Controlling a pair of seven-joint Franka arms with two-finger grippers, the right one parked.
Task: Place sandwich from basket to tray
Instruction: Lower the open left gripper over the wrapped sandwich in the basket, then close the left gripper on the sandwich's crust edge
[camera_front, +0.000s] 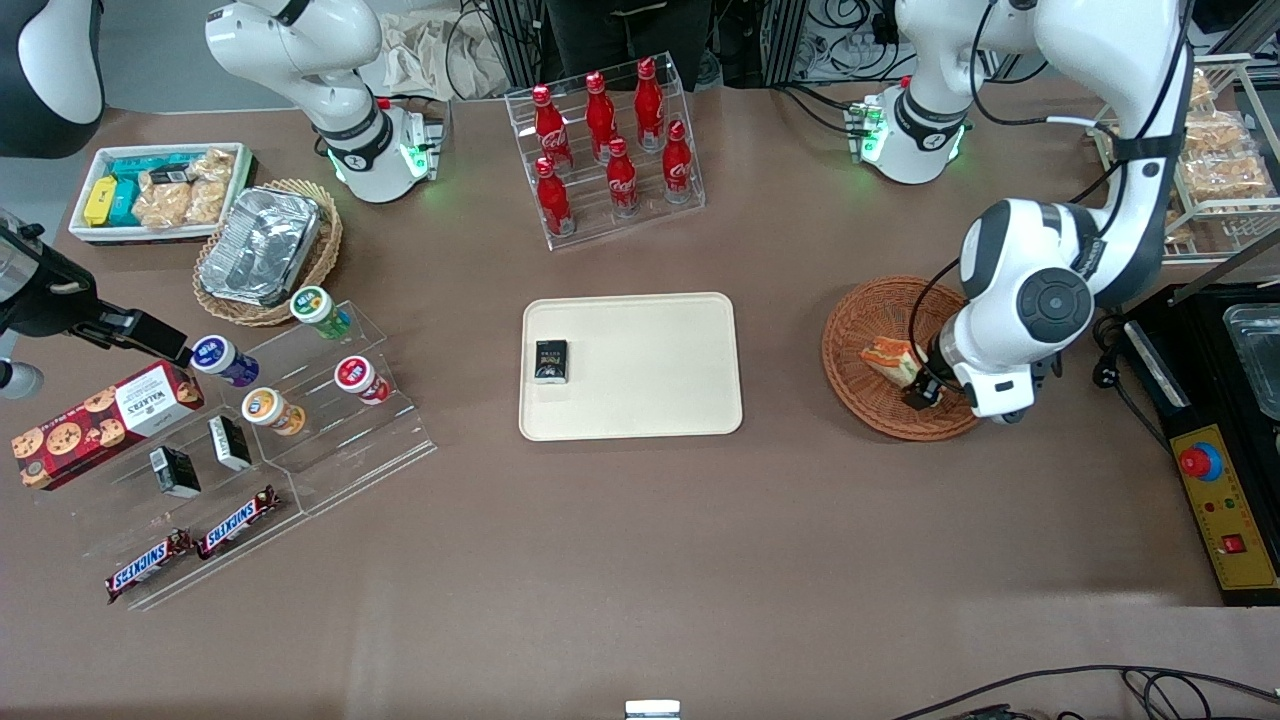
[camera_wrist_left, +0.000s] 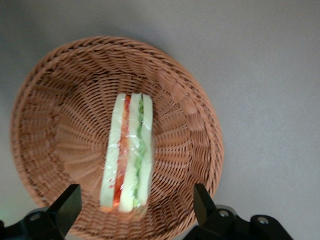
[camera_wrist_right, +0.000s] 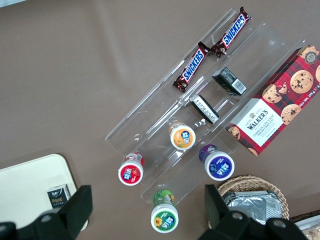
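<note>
The sandwich (camera_front: 888, 356) lies in the reddish-brown wicker basket (camera_front: 858, 322) at the working arm's end of the table. In the left wrist view the sandwich (camera_wrist_left: 128, 152) stands on edge in clear wrap, its red and green filling showing, in the basket (camera_wrist_left: 185, 105). My left gripper (camera_front: 926, 386) is well above the basket, open, and holds nothing. Its two black fingertips (camera_wrist_left: 68, 206) stand wide apart, one on each side of the sandwich's near end, not touching it. The cream tray (camera_front: 650, 385) lies flat at the table's middle, beside the basket.
A small black box (camera_front: 550, 361) lies on the tray. A rack of red cola bottles (camera_front: 606, 150) stands farther from the front camera than the tray. An acrylic stand (camera_front: 300, 420) with cups and snack bars is toward the parked arm's end. A black control box (camera_front: 1215, 480) sits beside the basket.
</note>
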